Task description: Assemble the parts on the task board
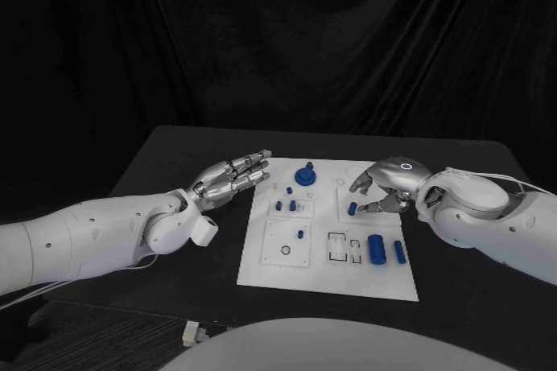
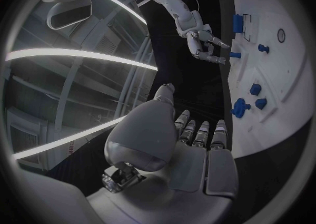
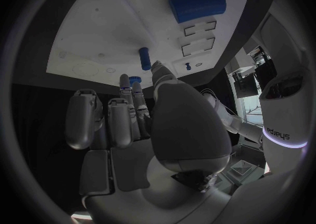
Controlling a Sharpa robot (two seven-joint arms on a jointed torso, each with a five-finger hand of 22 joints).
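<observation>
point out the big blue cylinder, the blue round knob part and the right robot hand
big blue cylinder [image 1: 376, 248], head view, middle of its side
blue round knob part [image 1: 305, 176], head view, its disc top
right robot hand [image 1: 380, 191], head view, back of the hand

Arms: white, smooth rounded shells; small dark screw holes along the left forearm
Left hand [image 1: 233, 180]: silver metal, segmented fingers [image 1: 249, 168], darker joints between segments
Right hand [image 1: 383, 186]: silver, domed back with a small ring marking
Cables: thin white lines beside each forearm
</observation>
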